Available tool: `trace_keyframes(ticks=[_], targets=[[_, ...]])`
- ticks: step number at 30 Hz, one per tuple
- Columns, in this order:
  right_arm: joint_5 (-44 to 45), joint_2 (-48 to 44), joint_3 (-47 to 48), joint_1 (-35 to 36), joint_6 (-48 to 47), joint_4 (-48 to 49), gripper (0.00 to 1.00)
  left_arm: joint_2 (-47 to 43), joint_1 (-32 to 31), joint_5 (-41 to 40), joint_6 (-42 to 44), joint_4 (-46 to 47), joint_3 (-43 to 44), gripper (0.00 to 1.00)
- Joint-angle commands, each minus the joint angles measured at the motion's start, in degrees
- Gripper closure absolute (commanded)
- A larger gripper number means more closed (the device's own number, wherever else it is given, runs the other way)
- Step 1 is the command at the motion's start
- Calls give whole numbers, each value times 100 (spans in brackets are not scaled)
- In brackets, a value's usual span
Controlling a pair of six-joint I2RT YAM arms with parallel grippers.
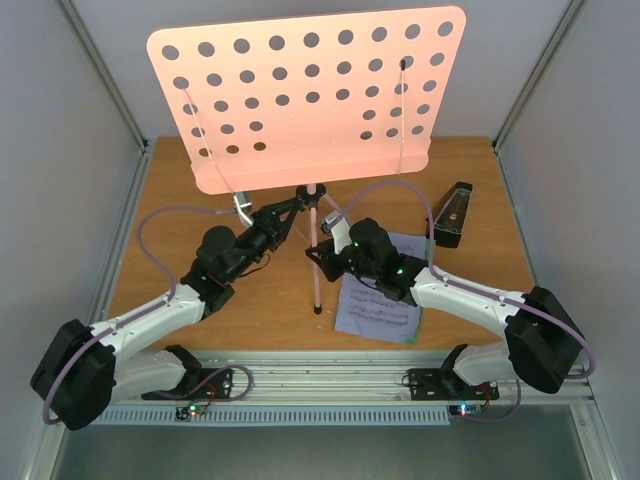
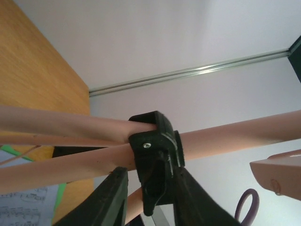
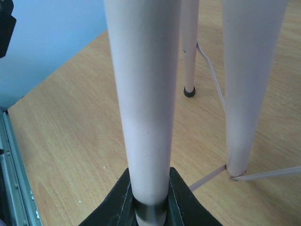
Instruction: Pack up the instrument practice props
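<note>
The right gripper [image 3: 149,200] is clamped on one pink tube of the music stand [image 1: 310,90]. Its fingers [image 3: 117,202] press both sides just where a dark band rings the tube. The left gripper [image 2: 150,181] comes in from the other side, its jaws a little apart around the black clamp collar [image 2: 155,136] on the stand's shaft — whether they actually pinch its lever I cannot tell. The stand is upright at the middle of the wooden table [image 1: 270,310], its hole-punched desk high at the back. Sheets of music [image 1: 375,312] lie flat under the right arm — the black metronome [image 1: 452,215] stands further back, to their right.
</note>
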Motion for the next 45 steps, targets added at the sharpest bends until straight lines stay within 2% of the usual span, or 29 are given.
trace_keyframes(ticks=[1,5,8,10,13,14,16,18,21,25,28,32,40,45], targets=[[-238,-172,-64,85,166,-63,99,-135,40,171,237,-162,89,62],[-203,-244,-83,81,136,-109,99,-604,135,-135,1040,-876,152,40],[-205,-265,-90,81,148,-93,99,-1235,160,-732,1859,-1463,42,32],[-212,-257,-92,81,153,-79,99,-1583,160,-939,2614,-1580,-62,31],[-240,-245,-90,81,161,-58,99,-1950,156,-821,4532,-1348,-311,31],[-243,-239,-90,81,165,-49,99,-2021,156,-692,5387,-1222,-409,32],[-252,-227,-89,81,174,-27,99,-2056,130,-253,6488,-817,-663,34],[-253,-216,-92,83,175,-14,99,-2024,84,329,7540,-454,-852,34],[-240,-204,-88,81,168,-21,99,-1821,-67,913,8833,-412,-866,34],[-211,-229,-76,81,134,-69,99,-1491,-337,812,9847,-244,-804,31],[-188,-282,-82,81,109,-117,99,-1273,-520,412,10740,-86,-773,29],[-149,-339,-95,81,78,-153,99,-1053,-644,116,11515,-6,-638,28],[-188,-297,-105,81,104,-118,99,-871,-657,-13,12029,68,-271,33],[-209,-317,-101,81,105,-123,99,-646,-650,2,12286,-238,49,36]])
